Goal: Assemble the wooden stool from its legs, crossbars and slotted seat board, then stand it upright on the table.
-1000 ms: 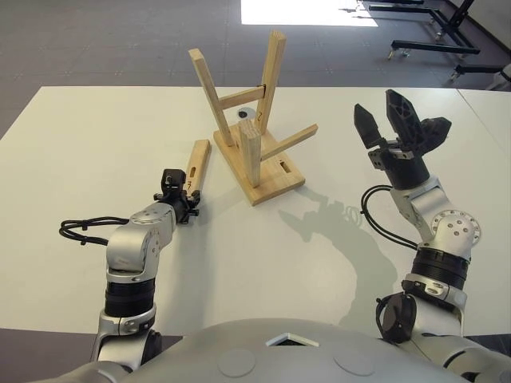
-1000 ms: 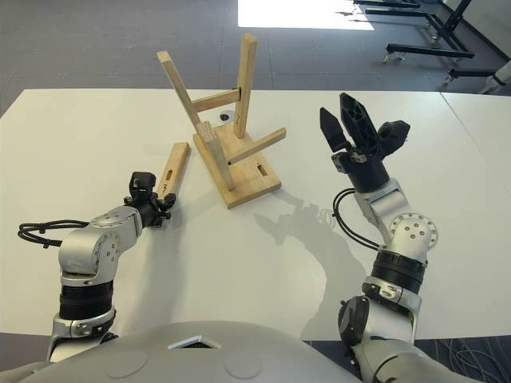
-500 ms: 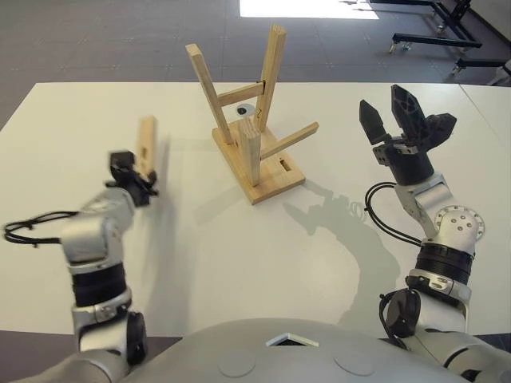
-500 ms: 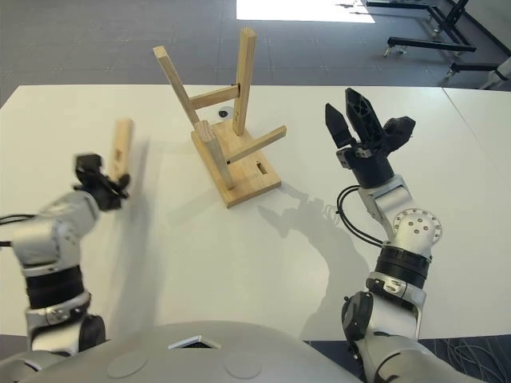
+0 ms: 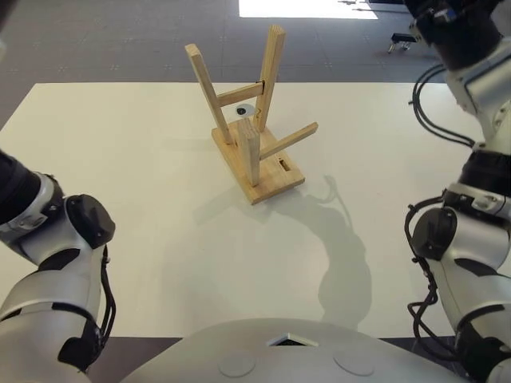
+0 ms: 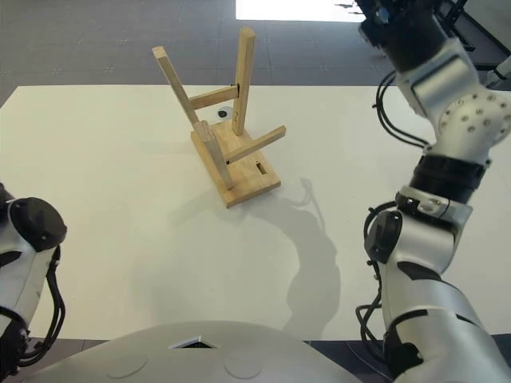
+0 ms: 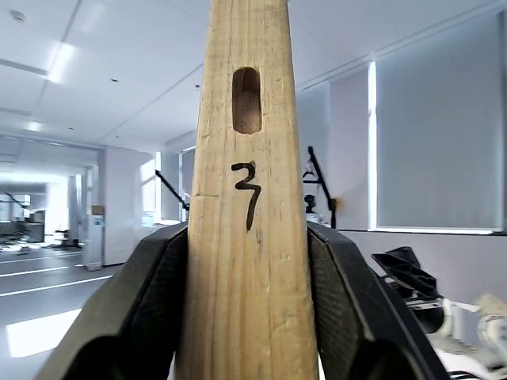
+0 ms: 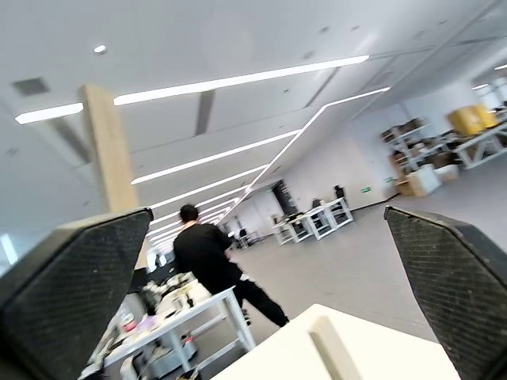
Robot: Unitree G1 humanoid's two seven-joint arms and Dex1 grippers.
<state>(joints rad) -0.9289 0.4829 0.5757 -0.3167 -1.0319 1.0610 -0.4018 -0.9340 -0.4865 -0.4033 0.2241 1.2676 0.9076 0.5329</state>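
White and broad, the table [image 5: 120,159] carried the part-built stool [image 5: 251,136] near its middle, well apart from both arms, and we found it upside down: the seat board [image 5: 275,182] lay flat on the tabletop with three legs rising from it. Two of them, a leaning leg [image 5: 206,92] tilted to the left and a tall leg [image 5: 271,76] that was nearly upright, stood at the far end of the board and were joined by the upper crossbar [image 5: 239,97]. The near leg [image 5: 251,152] stood closer to us, and the lower crossbar [image 5: 289,140] stuck out from it to the right with its outer end free in the air. Just beside that bar we saw an open slot [image 5: 285,167] in the board. A small round thing [image 6: 227,115] lay on the table just behind the board, too small for us to name, and grey floor [image 5: 96,40] stretched beyond the table's far edge. The left gripper [image 7: 247,237] was up in the air, facing out at the room, and was clamped on the loose leg [image 7: 247,142], its black fingers [image 7: 150,293] pressing the wood from both sides. That leg ran straight out between them, with an oblong hole [image 7: 246,100] cut partway along it and a hand-drawn mark [image 7: 247,194] below the hole. The right gripper [image 8: 265,237] was high as well, aimed toward the ceiling lights [image 8: 238,79], and its two textured pads [image 8: 71,285] stood wide apart, gripping nothing.
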